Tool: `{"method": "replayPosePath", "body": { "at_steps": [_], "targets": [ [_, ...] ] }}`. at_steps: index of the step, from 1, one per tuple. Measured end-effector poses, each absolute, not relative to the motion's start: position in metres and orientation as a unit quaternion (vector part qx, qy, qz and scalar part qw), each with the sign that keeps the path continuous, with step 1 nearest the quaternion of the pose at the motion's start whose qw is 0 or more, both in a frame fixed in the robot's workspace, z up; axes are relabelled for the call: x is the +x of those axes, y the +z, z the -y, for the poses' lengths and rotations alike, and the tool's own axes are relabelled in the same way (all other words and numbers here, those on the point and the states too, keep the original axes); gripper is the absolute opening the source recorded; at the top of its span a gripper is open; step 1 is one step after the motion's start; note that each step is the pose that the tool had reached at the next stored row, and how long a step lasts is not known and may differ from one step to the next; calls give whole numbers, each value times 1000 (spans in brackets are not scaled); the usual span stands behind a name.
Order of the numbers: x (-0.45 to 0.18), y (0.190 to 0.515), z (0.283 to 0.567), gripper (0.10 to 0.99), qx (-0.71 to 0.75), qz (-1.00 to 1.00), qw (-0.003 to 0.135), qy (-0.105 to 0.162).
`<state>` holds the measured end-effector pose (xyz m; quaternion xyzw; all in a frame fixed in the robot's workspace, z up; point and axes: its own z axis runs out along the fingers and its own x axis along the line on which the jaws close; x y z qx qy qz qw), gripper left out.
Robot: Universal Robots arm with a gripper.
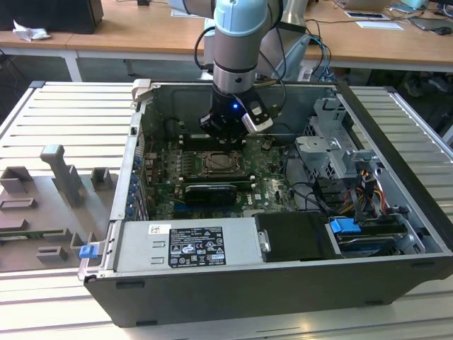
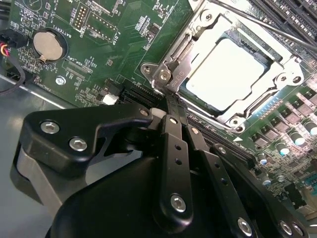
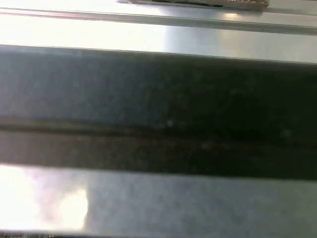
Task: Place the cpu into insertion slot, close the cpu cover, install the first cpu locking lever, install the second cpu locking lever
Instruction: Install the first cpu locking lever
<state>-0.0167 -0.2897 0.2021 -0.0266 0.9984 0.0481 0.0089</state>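
The cpu [image 2: 229, 75] already sits in its socket, its pale metal top showing through the window of the cpu cover [image 2: 277, 49], which lies flat over it; so the placing and the closing look done, and the work in hand is, by my judgement, the locking levers. In the second wrist view the gripper [image 2: 171, 101] has its two black fingers [image 2: 174, 148] drawn together, narrow, with nothing visible between them, their tips right at the socket corner at about 8 o'clock from the chip, touching or all but touching the silvery lever end [image 2: 163, 74] there; I cannot tell whether contact is made. A thin lever rod [image 2: 277, 27] runs along the socket edge at about 1 o'clock from the chip, and whether it is latched I cannot say. Seating a lever calls for a push down and sideways under its hook, with little room for slip among the small parts on the motherboard [image 2: 124, 39]. In the exterior view the gripper [image 1: 228, 131] hangs inside the computer case [image 1: 233, 297], just at 12 o'clock of the socket.
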Motion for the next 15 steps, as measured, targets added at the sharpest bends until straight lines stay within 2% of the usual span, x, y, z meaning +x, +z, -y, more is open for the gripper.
{"method": "replayPosePath", "body": {
  "at_steps": [4,15],
  "targets": [
    [-17,214,290,106,-27,-998,9,48],
    [-17,215,295,106,-27,-998,9,48]
  ]
}}
